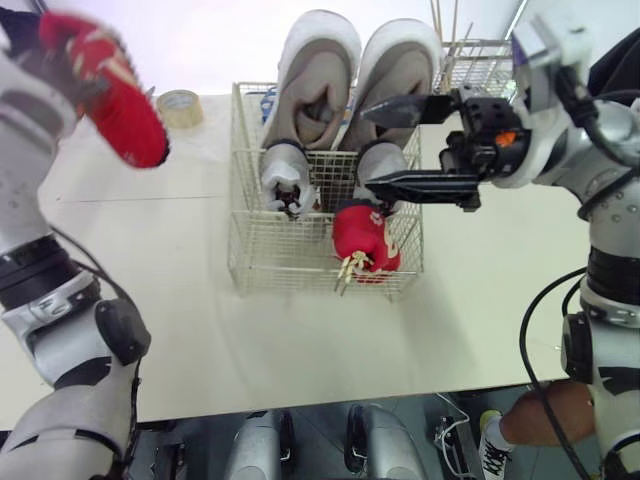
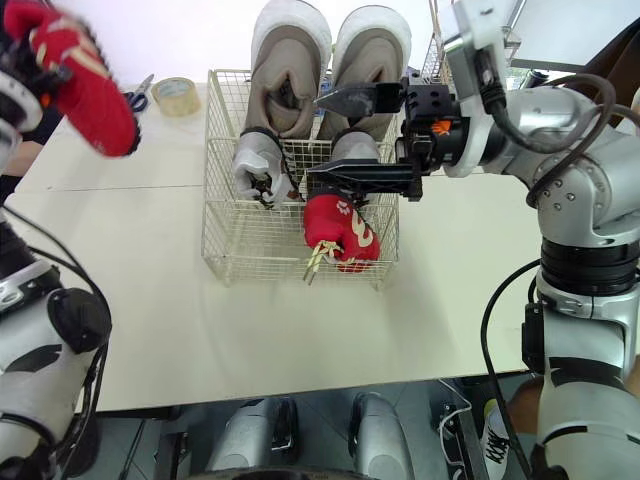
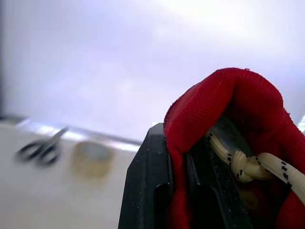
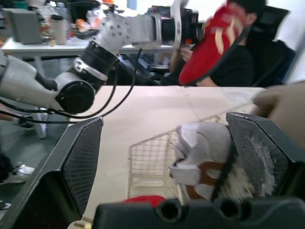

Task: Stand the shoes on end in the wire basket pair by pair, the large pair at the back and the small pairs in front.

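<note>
Left end effector (image 3: 183, 152) is clamped on a raised red shoe (image 1: 125, 115). One black finger (image 3: 147, 186) lies outside the collar and the other sits inside it beside the cream lace. The shoe hangs in the upper left of the head frame, well above the tabletop (image 1: 250, 340).

Right end effector (image 1: 375, 148) holds nothing. Its two fingers (image 1: 420, 183) are spread wide, point toward the frame's left and hover over the right half of the wire basket (image 1: 290, 265), touching no shoe.

The basket sits at upper centre of the frame. Two large grey shoes (image 1: 318, 70) stand on end side by side along its far side, rising well above the rim. Just in front of them stand two small white shoes (image 1: 285, 170), one before each large shoe; the right one lies between the spread fingers. A second red shoe (image 1: 362, 235) sits in the basket's near right corner, its cream laces poking through the front mesh. The near left part of the basket is bare.

On the tabletop at upper left lie a tape roll (image 1: 180, 105) and scissors (image 2: 140, 92), near each other and well apart from the basket. Another wire basket (image 1: 478, 65) stands at upper right, behind the right arm. The right wrist view shows a seated person (image 4: 252, 57) beyond the tabletop.
</note>
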Robot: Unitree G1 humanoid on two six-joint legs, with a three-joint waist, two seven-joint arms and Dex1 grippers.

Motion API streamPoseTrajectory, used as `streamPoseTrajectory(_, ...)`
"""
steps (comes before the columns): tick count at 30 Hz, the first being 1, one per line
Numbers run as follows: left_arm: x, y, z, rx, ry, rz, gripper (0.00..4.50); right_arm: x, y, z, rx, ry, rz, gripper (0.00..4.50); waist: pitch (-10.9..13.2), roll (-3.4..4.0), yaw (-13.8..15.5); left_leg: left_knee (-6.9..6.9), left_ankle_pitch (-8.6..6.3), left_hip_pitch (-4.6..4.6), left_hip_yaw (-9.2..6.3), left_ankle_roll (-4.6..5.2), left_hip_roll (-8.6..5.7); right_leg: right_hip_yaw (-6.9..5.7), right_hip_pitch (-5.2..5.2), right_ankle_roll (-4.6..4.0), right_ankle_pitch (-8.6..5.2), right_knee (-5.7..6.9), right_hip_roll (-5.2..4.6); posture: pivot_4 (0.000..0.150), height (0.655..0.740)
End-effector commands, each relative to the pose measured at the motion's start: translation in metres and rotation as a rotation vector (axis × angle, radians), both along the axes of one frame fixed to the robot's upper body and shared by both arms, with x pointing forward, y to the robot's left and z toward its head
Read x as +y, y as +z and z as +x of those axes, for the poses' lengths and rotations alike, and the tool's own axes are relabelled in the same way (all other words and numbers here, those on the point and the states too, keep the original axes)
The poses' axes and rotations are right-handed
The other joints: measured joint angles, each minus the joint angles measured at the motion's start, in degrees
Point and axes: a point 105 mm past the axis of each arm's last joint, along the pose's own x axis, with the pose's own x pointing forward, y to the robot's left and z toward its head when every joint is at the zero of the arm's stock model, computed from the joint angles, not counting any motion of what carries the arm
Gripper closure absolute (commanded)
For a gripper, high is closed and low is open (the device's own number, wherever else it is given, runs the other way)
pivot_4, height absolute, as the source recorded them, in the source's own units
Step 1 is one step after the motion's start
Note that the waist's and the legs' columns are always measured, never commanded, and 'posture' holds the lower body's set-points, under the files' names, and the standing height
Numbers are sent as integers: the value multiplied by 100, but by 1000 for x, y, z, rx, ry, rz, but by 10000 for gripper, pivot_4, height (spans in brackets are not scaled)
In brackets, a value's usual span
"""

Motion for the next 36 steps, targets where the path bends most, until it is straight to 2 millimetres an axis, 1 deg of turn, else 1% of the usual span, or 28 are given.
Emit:
streamPoseTrajectory(1, -52, 23, -17, -164, -162, 114, 44651, -8, 13, -9, -58, -41, 10, 0, 1, 1, -3, 1, 1, 0, 0, 1, 2, 0, 0, 0, 0, 0, 4, 1500, 7400)
streamPoseTrajectory(3, -72, 19, -22, -186, -225, 175, 44651, -13, 13, -10, -58, -71, 3, 0, 1, 2, -14, 4, 2, 0, 1, 3, 10, 1, 1, 0, 0, 0, 13, 1500, 7400)
streamPoseTrajectory(5, -86, 14, -29, -202, -264, 231, 44651, -17, 13, -10, -56, -98, -4, 0, 2, 3, -27, 4, 2, 0, 2, 4, 16, 1, 1, 0, 0, -1, 20, 1500, 7400)
streamPoseTrajectory(8, -97, 4, -38, -195, -304, 266, 44651, -21, 13, -12, -51, -124, -10, 0, 6, 10, -34, 5, 3, 0, 2, 5, 20, 1, 1, 0, 0, -3, 24, 1500, 7400)
streamPoseTrajectory(10, -104, -5, -45, -196, -324, 324, 44651, -23, 13, -12, -50, -135, -15, 0, 6, 10, -33, 7, 3, 0, 1, 5, 22, 2, 2, 0, 0, -2, 26, 1500, 7400)
streamPoseTrajectory(13, -103, -14, -50, -175, -316, 292, 44651, -22, 13, -13, -47, -136, -19, 0, 6, 10, -11, 9, 3, 2, -3, 5, 21, 2, 7, 0, 0, -4, 27, 1500, 7400)
streamPoseTrajectory(15, -104, -21, -54, -183, -292, 314, 44651, -20, 13, -13, -44, -133, -19, 0, 6, 10, 11, 11, 2, 3, -8, 6, 21, 2, 14, 0, -1, -6, 27, 1500, 7400)
streamPoseTrajectory(19, -103, -25, -60, -213, -239, 311, 44651, -16, 12, -12, -39, -121, -24, 0, 7, 9, 44, 14, 1, 4, -11, 8, 19, 1, 20, 0, -1, -8, 27, 1500, 7400)
streamPoseTrajectory(23, -103, -34, -67, -225, -201, 298, 44651, -13, 13, -10, -46, -101, -29, 0, 7, 10, 30, 15, 1, 4, -14, 10, 19, -1, 24, 0, -1, -9, 27, 1500, 7400)
streamPoseTrajectory(26, -107, -44, -69, -233, -185, 320, 44651, -10, 15, -7, -50, -83, -31, 0, 7, 10, 28, 15, 1, 5, -14, 10, 20, -1, 23, 0, -1, -8, 29, 1500, 7400)
streamPoseTrajectory(29, -107, -60, -72, -246, -146, 340, 44651, -8, 14, -4, -60, -71, -47, 0, 5, 12, 33, 15, 1, 10, -14, 10, 20, -1, 27, -1, -1, -8, 31, 1500, 7400)
streamPoseTrajectory(32, -107, -70, -73, -293, -93, 363, 44651, -6, 17, -2, -73, -52, -56, 0, 5, 12, 37, 15, 0, 11, -14, 11, 20, -1, 31, -1, -1, -12, 31, 1500, 7400)
streamPoseTrajectory(36, -111, -81, -76, -347, -54, 359, 44651, -7, 22, 0, -92, -47, -75, 0, 2, 17, 38, 15, -2, 15, -14, 13, 20, -1, 34, -3, 0, -13, 30, 1500, 7400)
